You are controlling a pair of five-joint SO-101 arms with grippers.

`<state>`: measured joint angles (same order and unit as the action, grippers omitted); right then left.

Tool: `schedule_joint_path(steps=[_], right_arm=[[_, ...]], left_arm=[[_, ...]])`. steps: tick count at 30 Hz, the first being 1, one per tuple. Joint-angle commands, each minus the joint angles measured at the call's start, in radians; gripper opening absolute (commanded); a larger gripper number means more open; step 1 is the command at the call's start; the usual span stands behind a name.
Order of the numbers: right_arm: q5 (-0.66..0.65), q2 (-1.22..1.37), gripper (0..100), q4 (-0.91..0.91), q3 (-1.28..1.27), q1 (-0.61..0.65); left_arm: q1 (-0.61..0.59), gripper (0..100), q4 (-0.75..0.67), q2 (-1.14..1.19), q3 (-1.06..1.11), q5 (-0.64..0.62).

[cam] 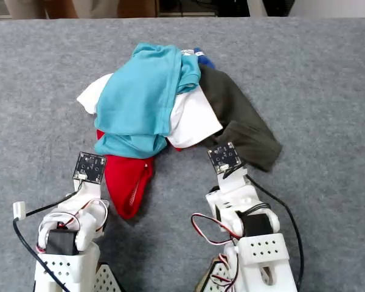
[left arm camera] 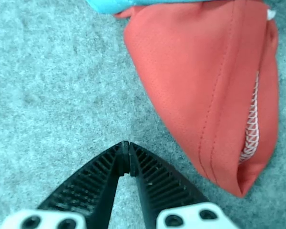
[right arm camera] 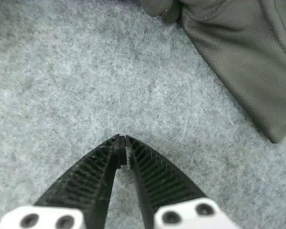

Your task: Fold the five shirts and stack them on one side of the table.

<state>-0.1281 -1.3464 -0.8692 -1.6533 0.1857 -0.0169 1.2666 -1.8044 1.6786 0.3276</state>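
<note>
Desk (cam: 328,73), grey felt, carries everything; none of the five shirts looks folded, all heaped in one loose pile at the middle of the far half.

Pile, by size:
- turquoise knit shirt (cam: 140,91), crumpled, on top and on the left arm's side of the heap;
- dark olive-grey mesh shirt (cam: 240,121), trailing off the heap on the right arm's side, long axis slanting from the far middle toward the robot;
- white shirt (cam: 194,118), sandwiched under the turquoise, showing on both flanks;
- red smooth shirt (cam: 128,179), at the bottom, a tapered tongue sticking out toward the robot, long axis pointing from the pile to the near edge;
- blue shirt (cam: 202,58), a scrap visible at the far side.

Left claw (left arm camera: 125,145): tips pressed together, pinching nothing, over bare felt; the red tongue lies just beside it, toward the other arm. Right claw (right arm camera: 122,139): likewise pressed together and empty, over felt; the olive-grey hem is near, ahead and to the outer side.

Judgement: task at its start; the turquoise shirt must come off first; its near hem lies ahead of the left claw, so the left arm is nearer; both claws must spread before any grasp.
</note>
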Motion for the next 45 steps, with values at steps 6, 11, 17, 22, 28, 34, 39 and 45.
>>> schedule_joint_path(steps=[6,11,17,22,28,34,39,45], right_arm=[[-0.008,0.016,0.9,-0.015,0.444,0.007],[-0.003,0.272,0.9,0.049,0.720,0.128],[-0.002,0.777,15.4,-0.002,1.124,0.228],[-0.002,1.142,42.6,-0.175,1.488,0.357],[-0.002,1.583,50.0,-0.216,1.860,0.406],[-0.009,1.920,28.4,-0.362,2.221,0.397],[-0.038,2.035,2.9,-0.559,2.574,0.378],[-0.087,2.057,0.2,-0.862,2.974,0.371]], left_arm=[[0.005,2,0.002,-0.001,0.012,-0.003],[0.005,2,0.002,-0.001,0.012,-0.003],[0.005,2,0.002,-0.001,0.012,-0.003],[0.005,2,0.002,-0.001,0.012,-0.003],[0.005,2,0.002,-0.001,0.012,-0.003],[0.005,2,0.002,-0.001,0.012,-0.003],[0.005,2,0.002,-0.001,0.012,-0.003],[0.005,2,0.002,-0.001,0.012,-0.003]])
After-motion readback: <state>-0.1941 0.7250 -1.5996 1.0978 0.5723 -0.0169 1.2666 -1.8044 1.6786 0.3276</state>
